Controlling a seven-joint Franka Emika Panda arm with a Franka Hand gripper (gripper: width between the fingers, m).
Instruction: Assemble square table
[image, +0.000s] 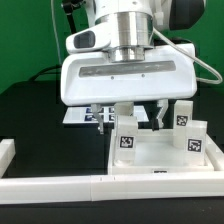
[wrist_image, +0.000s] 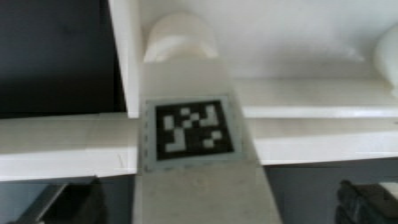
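Note:
The white square tabletop slab (image: 165, 155) lies on the black table at the exterior view's right; it also shows in the wrist view (wrist_image: 311, 95). A white tagged leg (image: 125, 137) stands at the slab's left corner, in the wrist view (wrist_image: 191, 127) long and centred. My gripper (image: 135, 118) hangs right over this leg. In the wrist view the gripper (wrist_image: 210, 205) is open, and its dark fingers (wrist_image: 365, 198) straddle the leg with a gap on each side. Two more tagged legs (image: 183, 114) (image: 196, 140) stand upright on the slab's right side.
Long white border rails run along the front (image: 100, 186) and the exterior view's left (image: 6, 155). The marker board (image: 78, 116) lies behind the gripper, mostly hidden by the hand. A rail also crosses the wrist view (wrist_image: 54, 140).

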